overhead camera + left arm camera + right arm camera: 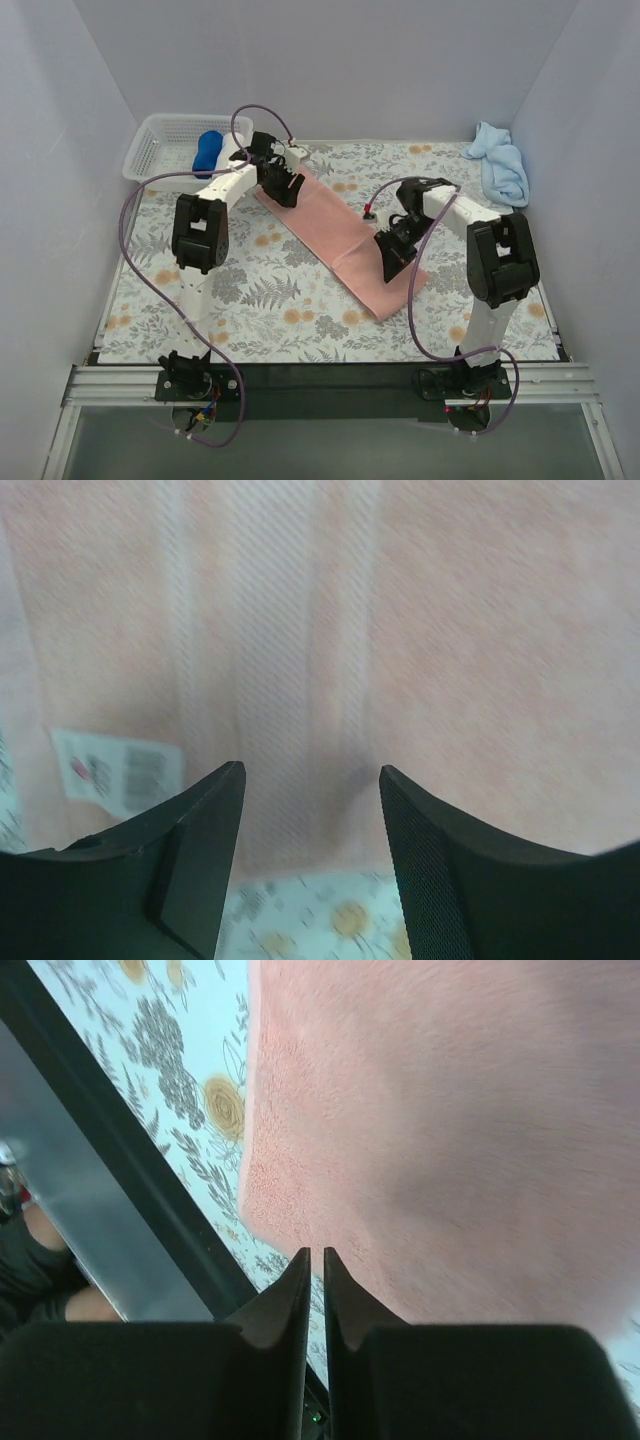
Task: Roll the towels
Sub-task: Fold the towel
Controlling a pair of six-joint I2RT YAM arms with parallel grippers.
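The salmon-pink towel (345, 240) lies flat in a long diagonal strip on the floral table cover. My left gripper (290, 185) hangs over its far end. In the left wrist view that gripper (312, 772) is open, straddling the towel's edge (450, 630) with nothing between its fingers, and the white tag (115, 770) is to the left. My right gripper (392, 260) sits over the near end. In the right wrist view that gripper (317, 1252) is shut to a thin slit with nothing in it, and the towel's corner (450, 1110) lies just beyond. The light blue towel (500, 165) is crumpled at the back right.
A white basket (150, 150) at the back left holds a dark blue roll (207, 152). White walls close in the table on three sides. A black rail (330, 375) with the arm bases runs along the near edge.
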